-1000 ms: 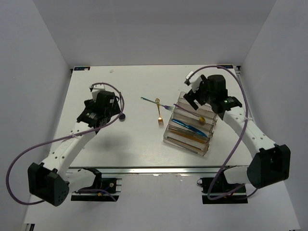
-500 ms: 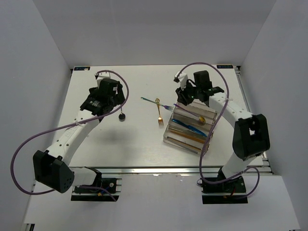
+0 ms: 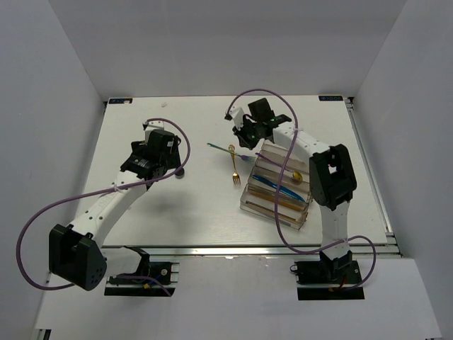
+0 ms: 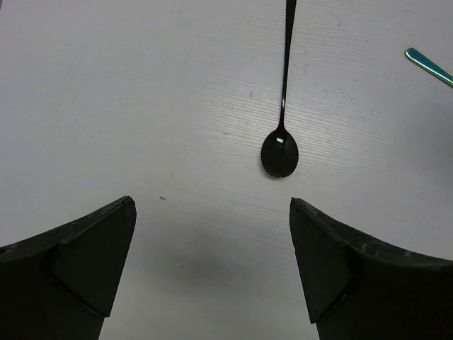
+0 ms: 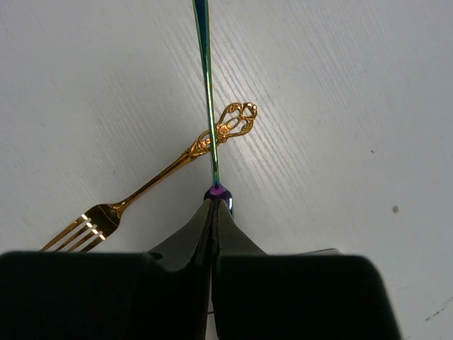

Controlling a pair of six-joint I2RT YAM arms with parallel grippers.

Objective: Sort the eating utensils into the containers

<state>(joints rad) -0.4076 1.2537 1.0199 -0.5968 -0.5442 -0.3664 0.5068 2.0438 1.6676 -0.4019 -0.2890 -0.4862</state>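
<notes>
The iridescent fork (image 5: 206, 85) lies on the white table (image 3: 198, 212) just off the 10 o'clock corner of the clear organizer tray (image 3: 248, 204). Its slim green-blue handle points out toward 10 o'clock in the overhead view. It crosses over the ornate handle end of the gold fork (image 5: 145, 188). The gold fork lies flat beneath it, handle toward 12 o'clock and tines toward 6 o'clock in the overhead view, just beside the tray's left wall. The right gripper (image 5: 214, 202) is shut above the iridescent fork near its purple neck, the two dark fingers meeting with nothing between them. The fork's tines are hidden under the gripper in the wrist view. The right arm reaches over the tray's far end toward 10 o'clock to get there. In the tray, a blue knife (image 3: 278, 185) lies along one of the long compartments, and the gold bowl of a spoon (image 3: 298, 176) shows in a compartment just beyond it, toward the tray's 1 o'clock. Well apart at the gold fork's 9 o'clock lies the black spoon (image 4: 280, 152), its handle running to 12 o'clock in the left wrist view. The left gripper (image 4: 212, 234) hangs over the table with its jaws spread wide, holding nothing, the spoon's bowl just ahead of the gap between them.
</notes>
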